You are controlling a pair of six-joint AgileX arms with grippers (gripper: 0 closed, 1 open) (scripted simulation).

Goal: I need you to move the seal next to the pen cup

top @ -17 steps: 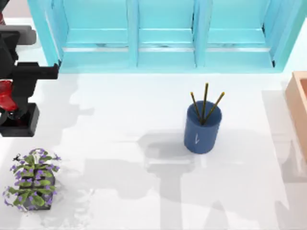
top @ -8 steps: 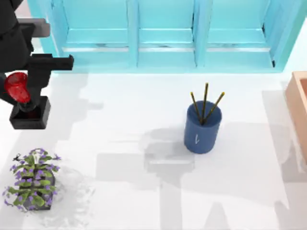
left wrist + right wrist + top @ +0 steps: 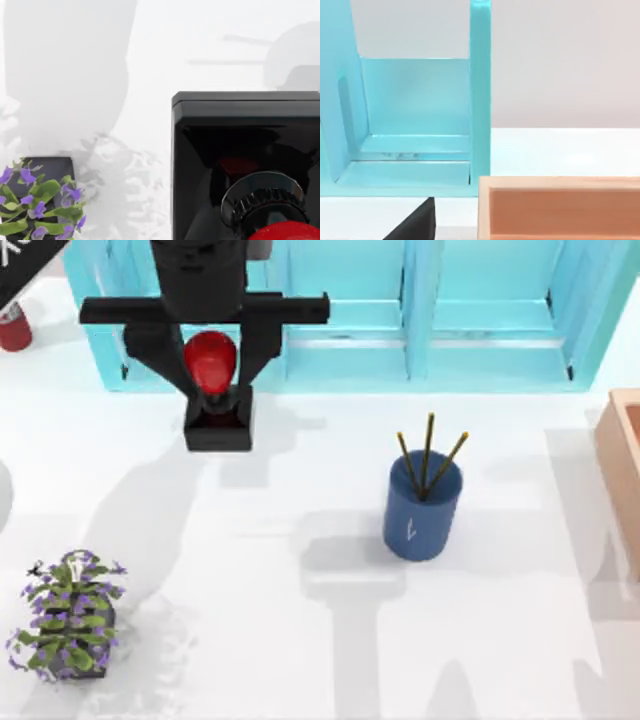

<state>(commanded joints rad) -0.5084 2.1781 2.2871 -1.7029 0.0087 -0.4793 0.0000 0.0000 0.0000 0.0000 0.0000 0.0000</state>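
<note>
Since a second ago, left hand, clenched on the seal, moved rightward; pen cup stands well right; fingertips hidden.

- From my seat, I take the pen cup as landmark; it stands alone on the white table, with bare surface on every side of it.
- Its pencils stick up above the rim, blocking any low pass straight over the top.
- Left of the cup and toward the far edge, my left gripper holds the seal aloft; the table between them is bare.
- Behind the cup, the blue shelf unit walls off the far edge.
- Right of the cup, a wooden box sits at the table edge.
- Far left and nearer, a potted plant stands well apart.
</note>
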